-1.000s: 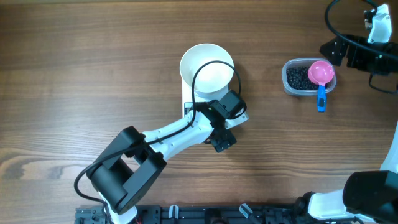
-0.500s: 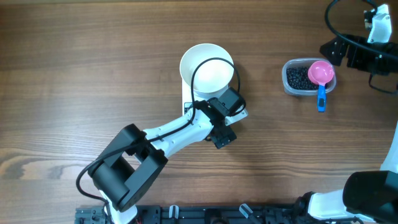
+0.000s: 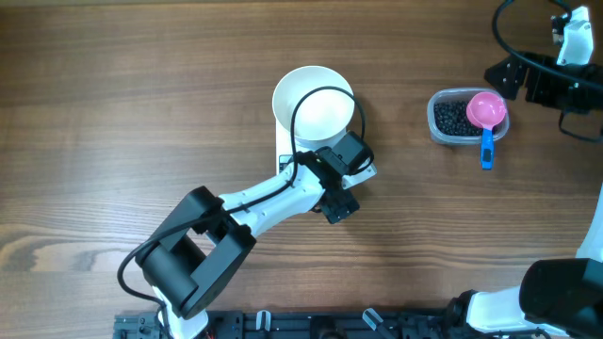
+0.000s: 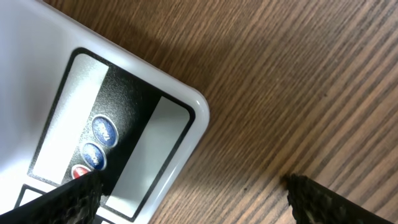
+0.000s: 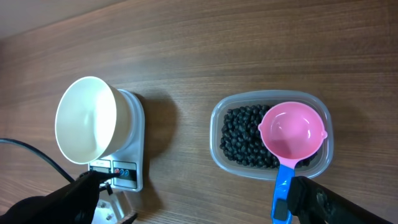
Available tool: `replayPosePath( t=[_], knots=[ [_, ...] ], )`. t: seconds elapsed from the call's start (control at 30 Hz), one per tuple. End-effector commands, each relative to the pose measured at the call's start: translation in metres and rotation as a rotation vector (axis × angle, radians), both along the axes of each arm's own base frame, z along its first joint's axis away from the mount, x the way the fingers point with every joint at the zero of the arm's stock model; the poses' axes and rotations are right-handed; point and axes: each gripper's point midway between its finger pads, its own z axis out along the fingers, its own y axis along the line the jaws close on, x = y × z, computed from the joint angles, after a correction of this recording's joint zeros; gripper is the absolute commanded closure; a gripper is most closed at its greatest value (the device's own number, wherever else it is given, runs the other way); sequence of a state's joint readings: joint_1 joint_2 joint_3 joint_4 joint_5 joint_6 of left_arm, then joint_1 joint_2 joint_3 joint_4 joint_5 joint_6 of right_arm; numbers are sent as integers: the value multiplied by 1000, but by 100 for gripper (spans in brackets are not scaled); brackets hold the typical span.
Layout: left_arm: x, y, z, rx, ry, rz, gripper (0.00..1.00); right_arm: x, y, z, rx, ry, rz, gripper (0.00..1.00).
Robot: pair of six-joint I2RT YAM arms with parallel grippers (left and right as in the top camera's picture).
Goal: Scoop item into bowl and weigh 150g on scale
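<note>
Left gripper (image 4: 196, 198): hovering wide open, empty, above scale (image 4: 134, 74) buttons (image 4: 99, 142).
Right gripper (image 5: 193, 191): hanging open, empty, right of scale.
Tip: likely taring; pressing one button only.

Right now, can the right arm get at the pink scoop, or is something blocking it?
Probably yes. The right gripper is open and looks straight at the pink scoop, which rests across the clear tub with its blue handle sticking out. Nothing lies between them.

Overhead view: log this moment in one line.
left gripper open at scale front | right gripper open, empty | bowl empty on scale | pink scoop on tub of beads
</note>
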State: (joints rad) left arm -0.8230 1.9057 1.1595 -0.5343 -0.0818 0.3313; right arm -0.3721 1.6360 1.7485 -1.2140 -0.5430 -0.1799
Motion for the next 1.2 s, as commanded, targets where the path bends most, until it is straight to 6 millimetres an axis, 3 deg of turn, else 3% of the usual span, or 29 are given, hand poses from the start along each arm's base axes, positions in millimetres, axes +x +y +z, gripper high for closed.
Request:
replayPosePath(
  t=[0.0,0.63,0.87,1.0,1.17],
  knots=[
    [-23,10,-40,40,134,-11,0,2,4,-4,28,8,6,0],
    [-9,18,-46,57,89,125,1,2,4,-4,27,8,6,0],
    [-12,15,-49,58,105,73,0,2,4,-4,28,8,7,0],
    [-11,10,-36,30,85,68,0,2,4,-4,27,8,6,0],
    [-12,-12,3,-98,57,79,0,2,3,-4,24,8,4,0]
  ],
)
